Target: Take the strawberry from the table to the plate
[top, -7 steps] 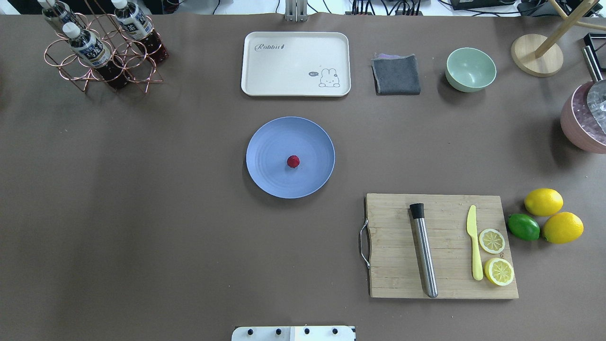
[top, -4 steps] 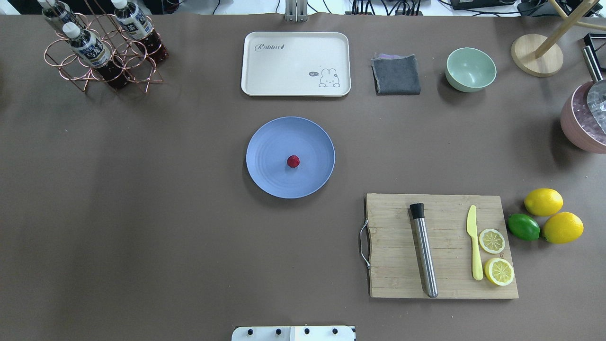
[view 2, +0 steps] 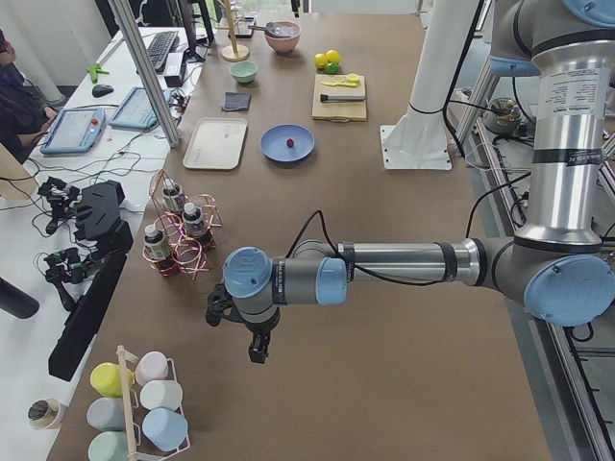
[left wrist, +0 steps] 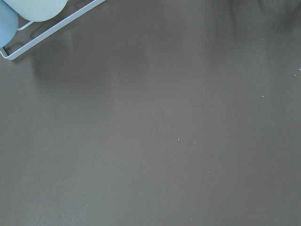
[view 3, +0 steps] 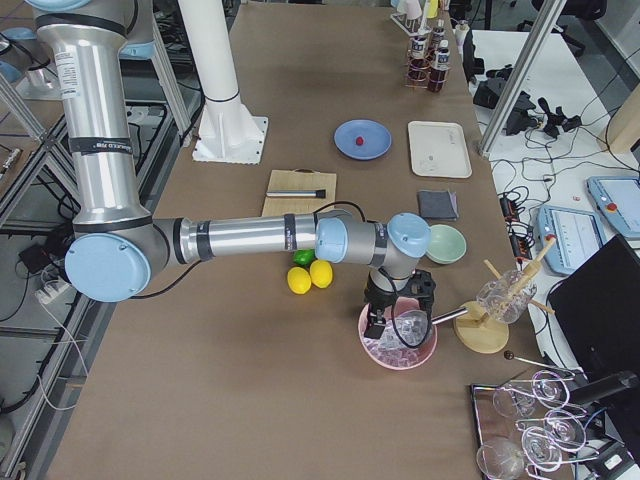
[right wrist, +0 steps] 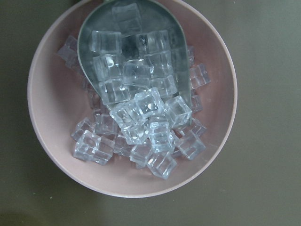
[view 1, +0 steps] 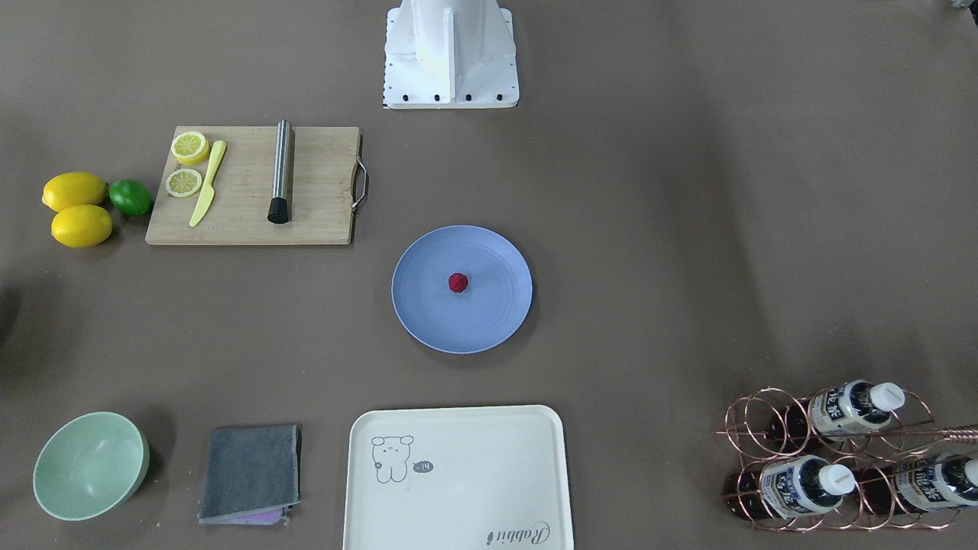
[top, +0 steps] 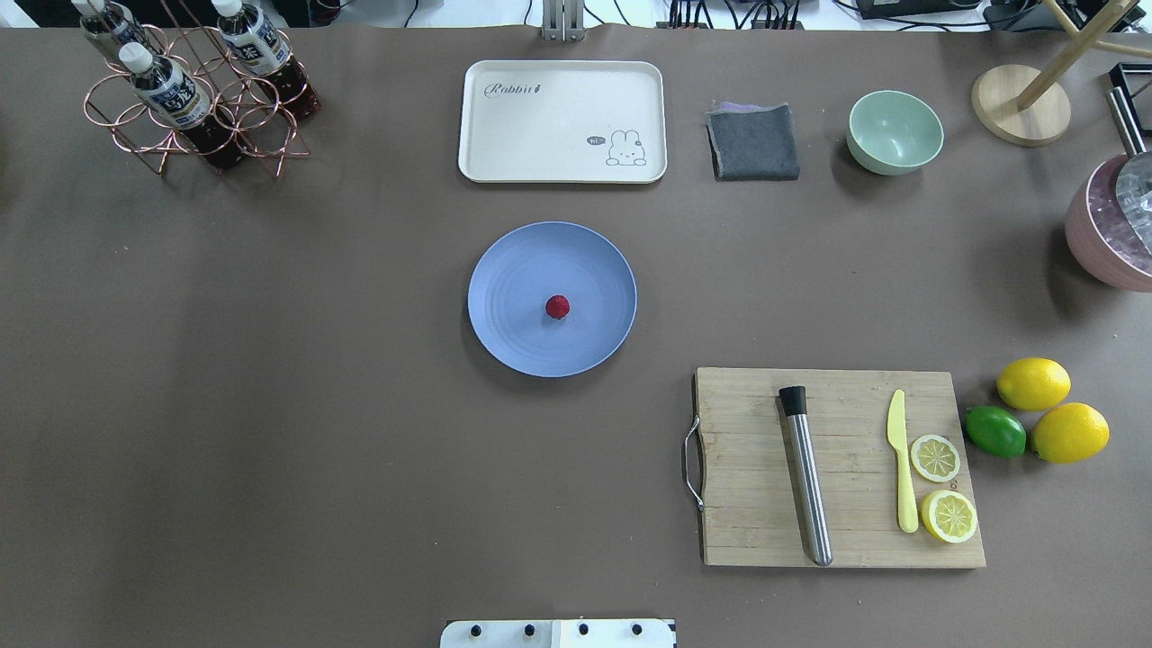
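The left end effector (view 2: 258,351) hangs low over the bare surface (top: 270,405), and the right end effector (view 3: 377,325) hangs over a pink bowl (right wrist: 49,136) of ice cubes; I cannot tell how far either is open, but both hold nothing. The 1 strawberry (top: 557,307) lies near the middle of the 1 plate (top: 513,270), well apart from both, too round to show a long axis or heading. Beside the cutting board (top: 747,468) lie 2 whole lemons (top: 1033,383) and 1 lime (top: 994,431).

The small dark-red strawberry (top: 557,307) lies mid blue-lavender plate (top: 513,337) on the brown table (top: 270,405).
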Available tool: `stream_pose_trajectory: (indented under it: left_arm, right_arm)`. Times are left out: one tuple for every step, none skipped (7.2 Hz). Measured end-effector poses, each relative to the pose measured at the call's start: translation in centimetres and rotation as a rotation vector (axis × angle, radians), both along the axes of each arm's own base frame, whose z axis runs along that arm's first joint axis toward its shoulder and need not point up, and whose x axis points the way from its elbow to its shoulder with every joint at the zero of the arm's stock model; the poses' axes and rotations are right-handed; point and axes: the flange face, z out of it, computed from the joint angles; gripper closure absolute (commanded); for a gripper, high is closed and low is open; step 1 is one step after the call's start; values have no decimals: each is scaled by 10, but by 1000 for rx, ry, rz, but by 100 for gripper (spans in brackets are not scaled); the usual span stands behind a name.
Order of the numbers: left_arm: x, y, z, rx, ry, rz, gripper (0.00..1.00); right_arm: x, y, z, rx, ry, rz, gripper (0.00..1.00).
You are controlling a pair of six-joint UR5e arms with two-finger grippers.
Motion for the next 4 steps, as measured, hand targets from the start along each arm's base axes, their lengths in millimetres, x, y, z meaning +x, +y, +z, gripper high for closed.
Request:
stream_pose_trajectory:
  left_arm:
    - [0, 0, 1, -1, 0, 1, 2]
    - [0, 0, 1, -3, 1, 1, 2]
    - [0, 1, 2, -5, 1, 1, 2]
    - [0, 1, 3, -7, 2, 1, 2]
  right_arm:
    - [-3, -1, -1, 10, -6, -5, 0]
    - [-6, -1, -2, 14, -16, -8, 0]
    - [-9, -1, -3, 15, -22, -12, 0]
    - [-11, -1, -3, 15, -24, -16, 0]
